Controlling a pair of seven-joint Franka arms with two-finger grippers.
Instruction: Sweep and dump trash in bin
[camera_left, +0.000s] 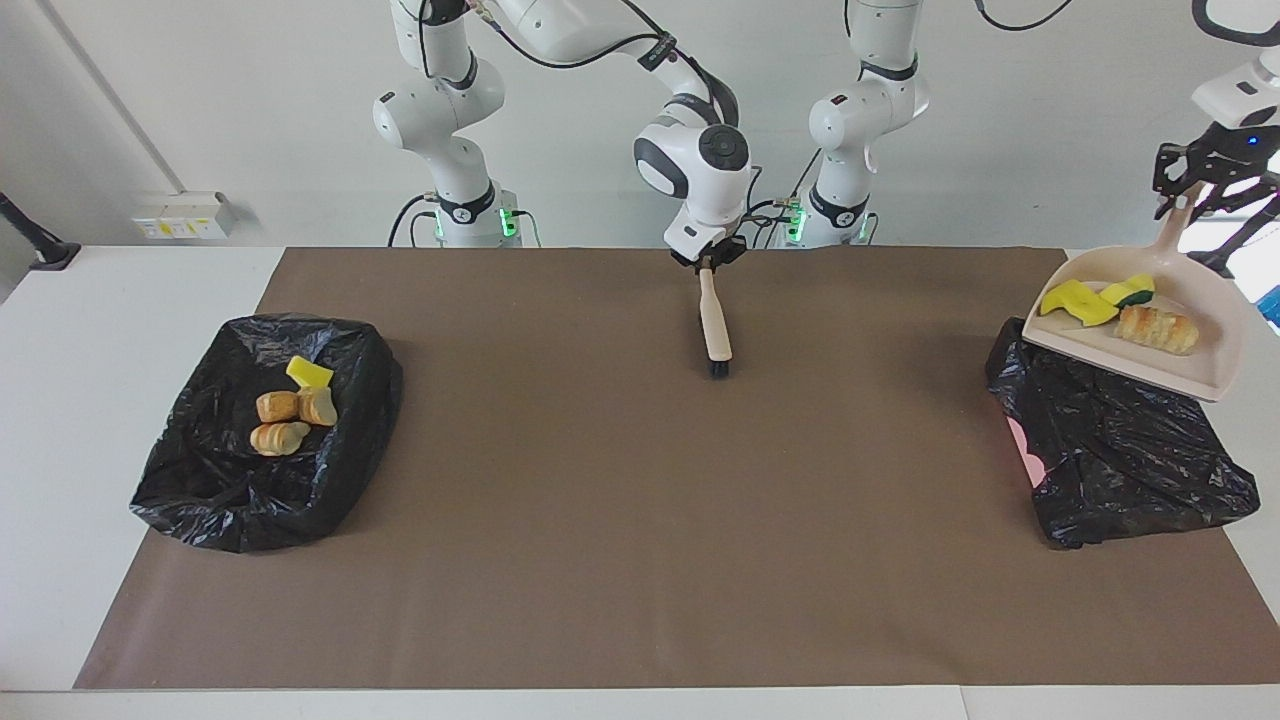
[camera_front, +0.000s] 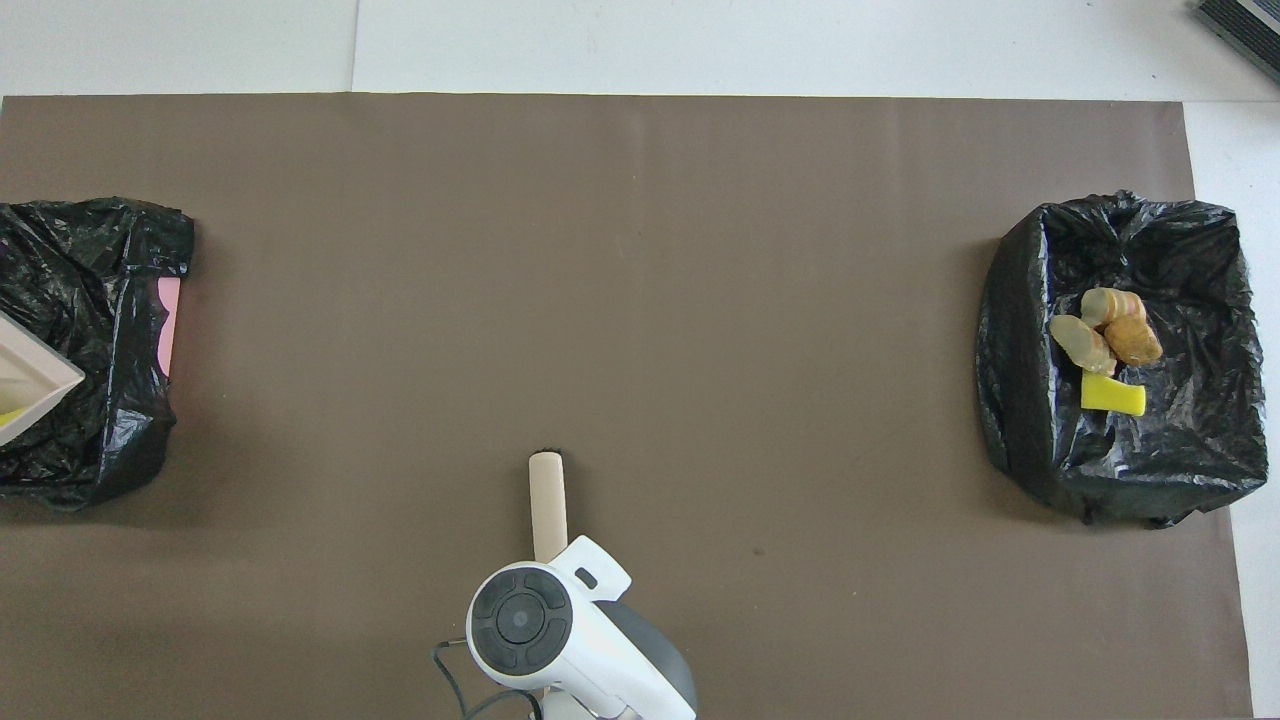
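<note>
My left gripper is shut on the handle of the beige dustpan, which hangs tilted over the black bin at the left arm's end. In the pan lie trash pieces: yellow sponge scraps and a tan bread chunk. In the overhead view only a corner of the dustpan shows over that bin. My right gripper is shut on the brush, whose bristles point down at the mat near the robots' edge. In the overhead view the brush handle pokes out from under the right wrist.
A second black-lined bin sits at the right arm's end, holding a yellow scrap and bread chunks, also seen from overhead as trash in the bin. A brown mat covers the table.
</note>
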